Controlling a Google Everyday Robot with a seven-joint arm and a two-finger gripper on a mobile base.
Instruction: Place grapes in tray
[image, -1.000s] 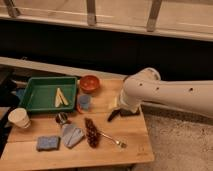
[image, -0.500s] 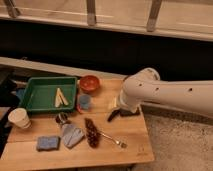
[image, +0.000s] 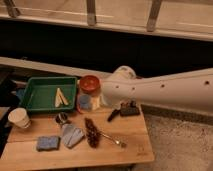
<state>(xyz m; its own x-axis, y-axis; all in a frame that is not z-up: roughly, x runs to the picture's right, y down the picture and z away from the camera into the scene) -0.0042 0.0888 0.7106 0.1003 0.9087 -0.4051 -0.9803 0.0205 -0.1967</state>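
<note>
The grapes, a dark red bunch, lie on the wooden table near its middle front. The green tray stands at the table's back left, with pale yellowish pieces lying in it. My gripper is at the end of the white arm, which reaches in from the right. It hangs well above the table, up and to the right of the grapes and apart from them. It holds nothing that I can see.
An orange bowl and a blue cup stand right of the tray. A paper cup, a small metal cup, a blue-grey cloth, a blue sponge and a spoon lie around the grapes.
</note>
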